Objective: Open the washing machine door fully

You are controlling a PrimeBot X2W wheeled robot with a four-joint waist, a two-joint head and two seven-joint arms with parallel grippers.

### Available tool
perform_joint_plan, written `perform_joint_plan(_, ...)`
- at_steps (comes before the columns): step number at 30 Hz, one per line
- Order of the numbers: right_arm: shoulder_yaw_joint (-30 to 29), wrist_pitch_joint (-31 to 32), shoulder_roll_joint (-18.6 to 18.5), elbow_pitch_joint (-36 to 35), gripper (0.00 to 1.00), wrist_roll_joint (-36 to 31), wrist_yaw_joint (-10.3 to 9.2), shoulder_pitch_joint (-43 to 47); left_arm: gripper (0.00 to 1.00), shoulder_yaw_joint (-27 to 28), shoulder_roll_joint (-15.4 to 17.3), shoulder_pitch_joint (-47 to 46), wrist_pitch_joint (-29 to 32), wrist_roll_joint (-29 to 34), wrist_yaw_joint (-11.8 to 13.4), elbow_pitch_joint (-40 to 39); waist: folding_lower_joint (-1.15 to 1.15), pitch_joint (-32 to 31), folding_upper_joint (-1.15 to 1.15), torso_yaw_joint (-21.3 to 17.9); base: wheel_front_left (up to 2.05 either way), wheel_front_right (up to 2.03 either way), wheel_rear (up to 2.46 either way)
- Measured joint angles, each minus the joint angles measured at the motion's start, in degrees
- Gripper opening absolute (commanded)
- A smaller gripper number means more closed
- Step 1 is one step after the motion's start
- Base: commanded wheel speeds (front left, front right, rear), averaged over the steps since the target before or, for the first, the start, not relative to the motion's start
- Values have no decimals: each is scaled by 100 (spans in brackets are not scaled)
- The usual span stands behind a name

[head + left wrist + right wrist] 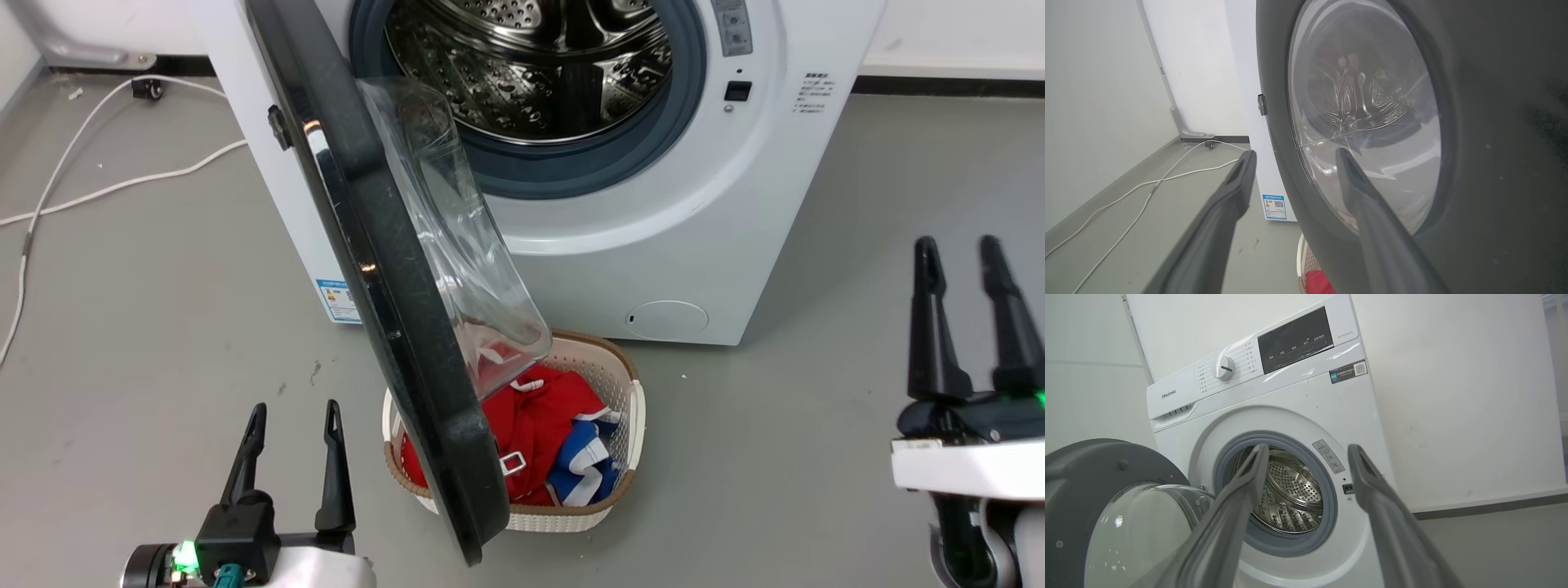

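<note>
Standing open beside left claw (295, 412): door (380, 269)

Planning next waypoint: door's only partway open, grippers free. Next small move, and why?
Probably bring the right gripper across to the inner side of the door and nudge it leftward. The door stands roughly square to the washing machine, not folded back. Both grippers are open and off it; the left gripper sits on its outer side, in the swing path.

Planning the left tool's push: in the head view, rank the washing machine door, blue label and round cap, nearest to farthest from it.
From the left tool:
1. washing machine door, just right.
2. blue label, ahead.
3. round cap, far right.
</note>
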Motion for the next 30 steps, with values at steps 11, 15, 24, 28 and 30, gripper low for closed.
perform_joint_plan(11,-611,0,434,-234,100,-1506,7,864,100,0,-2,131,0,1,-19,9,0,-179,0,-99,0,0,0)
perform_joint_plan(15,-711,0,501,-112,100,-1586,7,1152,100,-1,-1,151,0,0,-24,9,0,-211,0,-101,0,0,0)
perform_joint_plan(24,-564,0,550,114,100,-1746,7,1580,100,0,-1,177,0,0,-25,23,0,-237,0,-94,0,0,0)
perform_joint_plan(28,-494,0,557,178,100,-1781,7,1691,100,-12,-1,193,0,0,-24,37,0,-255,0,-70,0,0,0)
perform_joint_plan(30,-489,0,558,199,100,-1749,7,1733,100,-10,-1,199,0,0,-24,43,0,-259,0,-61,0,0,0)
